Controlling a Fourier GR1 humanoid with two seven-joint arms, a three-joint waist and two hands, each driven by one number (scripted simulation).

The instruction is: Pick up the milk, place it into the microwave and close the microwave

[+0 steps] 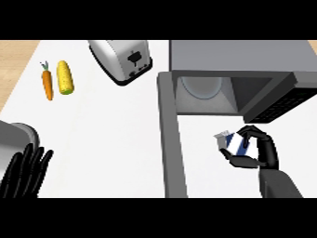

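A small blue and white milk carton (232, 142) is held off the counter by my right hand (260, 151), whose fingers and thumb curl round it. It sits just in front of the open microwave (243, 58), below the cavity with its round glass plate (203, 87). The microwave door (172, 139) stands swung open toward me, left of the carton. My left hand (25, 174) rests open at the lower left, fingers straight.
A silver toaster (123, 59) stands behind and left of the microwave. A carrot (48, 83) and a corn cob (64, 77) lie at the far left. A grey pot (6, 148) sits by my left hand on the white counter (106, 139).
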